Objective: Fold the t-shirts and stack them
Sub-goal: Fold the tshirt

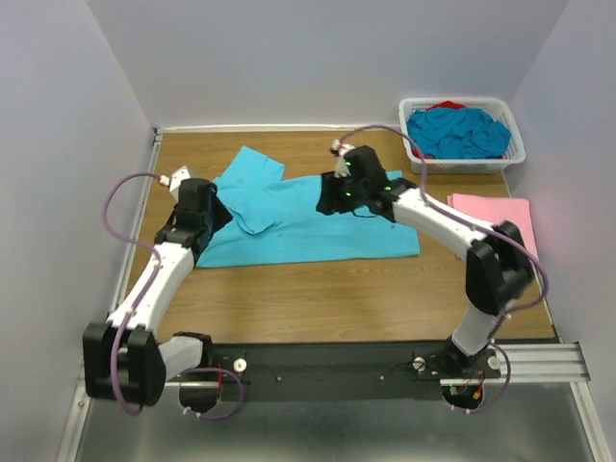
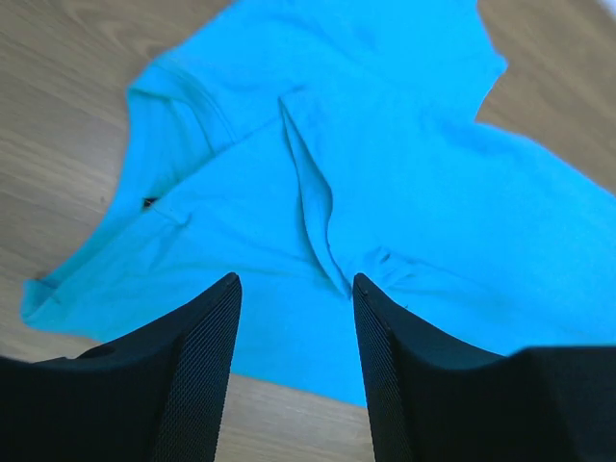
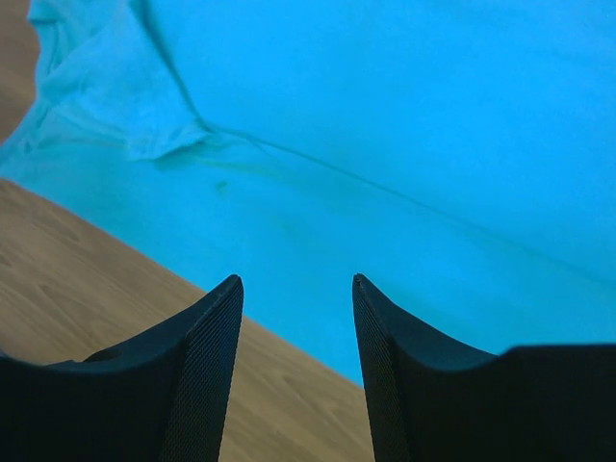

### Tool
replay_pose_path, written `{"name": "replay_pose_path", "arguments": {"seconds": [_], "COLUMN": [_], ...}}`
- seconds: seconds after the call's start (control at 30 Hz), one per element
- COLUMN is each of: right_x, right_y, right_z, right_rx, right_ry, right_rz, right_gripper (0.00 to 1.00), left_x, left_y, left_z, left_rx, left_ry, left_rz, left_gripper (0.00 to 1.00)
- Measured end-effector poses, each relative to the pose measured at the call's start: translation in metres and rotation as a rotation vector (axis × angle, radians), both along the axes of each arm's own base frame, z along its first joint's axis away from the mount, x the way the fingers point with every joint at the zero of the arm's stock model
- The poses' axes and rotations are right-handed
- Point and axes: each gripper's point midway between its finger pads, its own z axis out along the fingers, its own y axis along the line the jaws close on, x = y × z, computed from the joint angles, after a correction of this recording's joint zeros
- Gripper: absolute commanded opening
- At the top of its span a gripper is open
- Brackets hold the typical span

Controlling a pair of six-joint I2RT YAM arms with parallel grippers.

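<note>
A turquoise t-shirt (image 1: 308,219) lies spread on the wooden table, one sleeve folded in near its left end. My left gripper (image 1: 214,214) hovers open and empty over the shirt's left edge; the shirt shows below it in the left wrist view (image 2: 385,173). My right gripper (image 1: 337,197) hovers open and empty over the shirt's far edge; the shirt fills most of the right wrist view (image 3: 404,144). A folded pale pink t-shirt (image 1: 493,219) lies at the right. More turquoise shirts (image 1: 457,132) are heaped in the basket.
A white lattice basket (image 1: 514,152) stands at the back right corner, with a bit of red cloth (image 1: 446,104) at its rear. Grey walls close the table on three sides. Bare wood (image 1: 337,298) lies in front of the shirt.
</note>
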Motion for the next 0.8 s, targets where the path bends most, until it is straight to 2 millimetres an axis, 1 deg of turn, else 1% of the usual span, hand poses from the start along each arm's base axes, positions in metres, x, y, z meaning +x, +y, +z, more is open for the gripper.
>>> {"name": "replay_pose_path", "arguments": {"seconds": [0.03,0.07,0.13,0.17,0.2,0.23,0.27,0.3,0.33,0.37,0.43,0.47,0.53,0.57,0.67,0.8], "right_x": [0.000,0.002,-0.001,-0.001,-0.005,-0.006,-0.007,-0.010,-0.012,-0.013,-0.016,-0.014,-0.011,-0.010,-0.002,0.007], "right_y": [0.022,0.043,0.080,0.103,0.119,0.130,0.147,0.160,0.173,0.181,0.201,0.209,0.220,0.224,0.229,0.227], "right_z": [-0.004,-0.008,-0.017,-0.023,-0.028,-0.031,-0.036,-0.039,-0.045,-0.048,-0.061,-0.065,-0.075,-0.081,-0.096,-0.113], "right_rx": [-0.026,-0.047,-0.080,-0.096,-0.109,-0.122,-0.131,-0.138,-0.148,-0.153,-0.180,-0.194,-0.218,-0.238,-0.287,-0.341], "right_ry": [-0.011,-0.034,-0.062,-0.087,-0.102,-0.115,-0.135,-0.150,-0.163,-0.175,-0.199,-0.217,-0.241,-0.253,-0.281,-0.293], "right_rz": [0.057,0.112,0.210,0.266,0.309,0.342,0.381,0.411,0.440,0.458,0.504,0.515,0.530,0.534,0.527,0.506], "right_gripper": [0.56,0.56,0.56,0.56,0.56,0.56,0.57,0.57,0.57,0.58,0.59,0.59,0.59,0.59,0.57,0.55], "left_x": [0.004,0.006,0.006,0.004,0.002,-0.001,-0.003,-0.006,-0.009,-0.013,-0.018,-0.021,-0.014,-0.013,-0.010,-0.010], "left_y": [-0.007,-0.010,-0.011,-0.010,-0.010,-0.008,-0.007,-0.005,-0.002,0.006,0.021,0.027,0.039,0.040,0.043,0.044], "left_z": [-0.010,-0.018,-0.047,-0.062,-0.072,-0.083,-0.090,-0.100,-0.107,-0.117,-0.130,-0.137,-0.136,-0.137,-0.137,-0.136], "left_rx": [0.002,0.004,0.011,0.014,0.016,0.014,0.012,0.007,-0.005,-0.014,-0.035,-0.048,-0.075,-0.083,-0.089,-0.087], "left_ry": [0.027,0.049,0.130,0.173,0.202,0.230,0.247,0.273,0.288,0.313,0.342,0.358,0.334,0.334,0.317,0.312], "left_rz": [-0.020,-0.026,-0.027,-0.025,-0.023,-0.017,-0.013,-0.007,-0.003,0.022,0.064,0.080,0.107,0.111,0.108,0.102], "left_gripper": [0.56,0.54,0.53,0.52,0.52,0.51,0.51,0.50,0.50,0.50,0.50,0.50,0.50,0.50,0.50,0.50]}}
